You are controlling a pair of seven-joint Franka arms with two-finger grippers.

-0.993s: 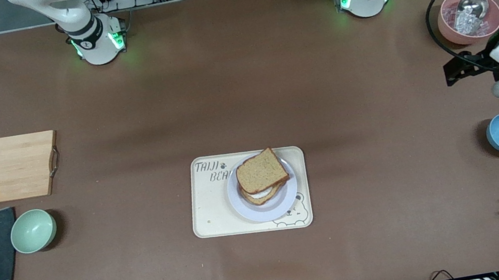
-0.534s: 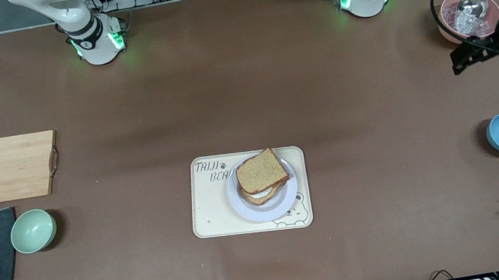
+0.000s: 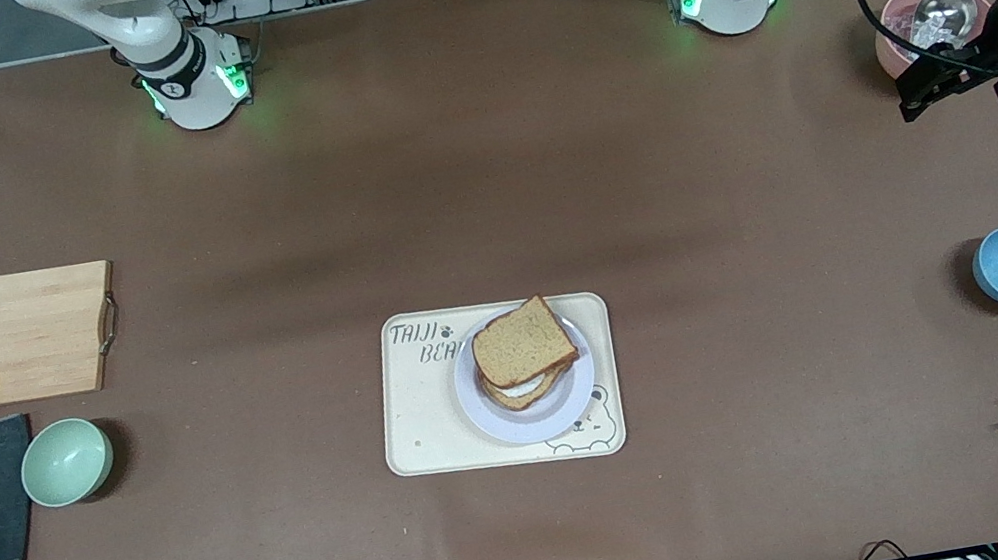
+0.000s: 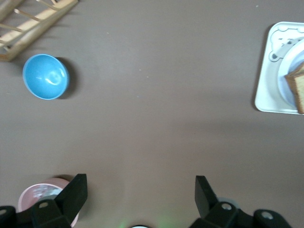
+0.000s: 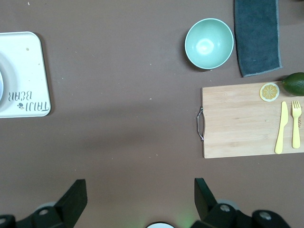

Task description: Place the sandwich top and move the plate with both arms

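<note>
Judging the plate (image 3: 533,421) stiff, slick and light under soft bread (image 3: 522,341), I'd pinch two facing rim edges with the left gripper (image 4: 137,197) and right gripper (image 5: 137,197), both open.

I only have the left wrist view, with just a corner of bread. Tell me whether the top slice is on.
Observer: Yes. The top slice lies on the lower slice, on the plate, which sits on the tray.
Operator: Give me the right gripper.
Observer: The right gripper is open and empty, high over bare table between the tray and the board.
Operator: List what's on that board.
Observer: A yellow knife, a fork and a lemon slice.
</note>
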